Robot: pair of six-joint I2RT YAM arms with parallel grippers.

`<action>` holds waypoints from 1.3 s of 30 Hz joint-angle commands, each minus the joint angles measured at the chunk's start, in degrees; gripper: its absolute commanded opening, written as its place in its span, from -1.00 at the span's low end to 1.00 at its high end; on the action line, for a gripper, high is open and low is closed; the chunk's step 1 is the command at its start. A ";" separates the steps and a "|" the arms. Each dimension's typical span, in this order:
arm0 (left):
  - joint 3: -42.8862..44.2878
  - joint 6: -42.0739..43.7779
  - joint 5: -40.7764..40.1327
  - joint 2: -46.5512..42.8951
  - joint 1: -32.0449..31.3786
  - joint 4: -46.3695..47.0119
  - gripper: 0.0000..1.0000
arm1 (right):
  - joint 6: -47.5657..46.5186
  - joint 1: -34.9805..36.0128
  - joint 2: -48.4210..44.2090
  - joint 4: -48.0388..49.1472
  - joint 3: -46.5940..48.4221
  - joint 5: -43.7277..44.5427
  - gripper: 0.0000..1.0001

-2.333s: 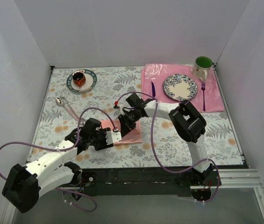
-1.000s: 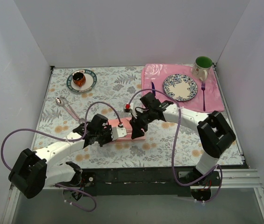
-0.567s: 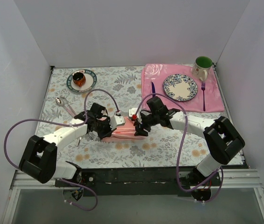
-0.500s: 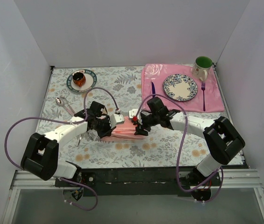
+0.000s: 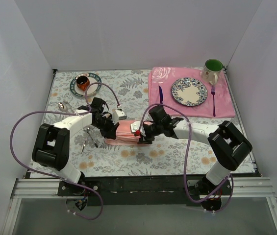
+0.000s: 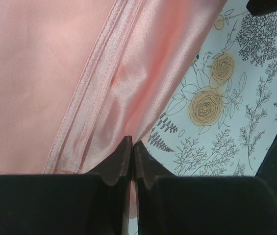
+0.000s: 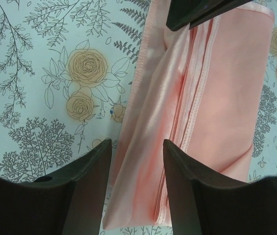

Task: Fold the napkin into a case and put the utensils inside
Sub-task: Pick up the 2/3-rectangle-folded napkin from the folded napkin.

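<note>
A folded, satiny salmon-pink napkin [image 5: 123,131] with stitched hems lay on the floral-print surface [image 5: 177,152], its edge pinched by the left tool [image 6: 131,144], the right tool [image 7: 137,142] spread above it.

The napkin [image 6: 55,73] is soft salmon cloth with a satin sheen, and its hem is stitched in fine rows. The desk [image 7: 40,98] has a smooth, matt covering with a printed floral pattern. The jaws of the left gripper [image 6: 131,145] and right gripper [image 7: 137,143] are matt black plastic. The utensils [image 5: 62,105] are shiny silver metal. The plate [image 5: 189,91] looks glazed, though it is small in view. The placemat [image 5: 226,105] is pink cloth.
</note>
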 commanded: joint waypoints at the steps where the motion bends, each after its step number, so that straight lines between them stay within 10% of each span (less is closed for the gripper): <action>1: 3.08 0.44 4.48 1.08 1.54 -2.82 -1.00 | -1.58 0.91 2.41 0.16 2.81 0.96 0.08; 6: 3.18 0.97 5.27 1.87 1.89 -2.99 -1.00 | 0.61 1.00 5.22 -1.50 5.96 4.56 -0.11; 13: 3.27 0.27 8.26 0.91 3.74 -3.70 -0.91 | 3.69 0.65 9.44 -6.60 11.42 5.36 -0.97; 19: -0.24 -2.72 9.67 -9.78 8.83 1.83 -0.16 | 4.92 -0.93 11.90 -12.13 15.45 0.71 -0.97; 27: -13.05 12.47 6.69 -32.56 9.37 1.23 -0.07 | 5.71 -2.08 17.26 -21.80 23.98 -4.48 -0.97; 39: -30.57 23.29 -14.67 -43.49 -13.22 15.37 -0.17 | 8.44 -4.97 23.33 -28.66 30.93 -11.24 -0.97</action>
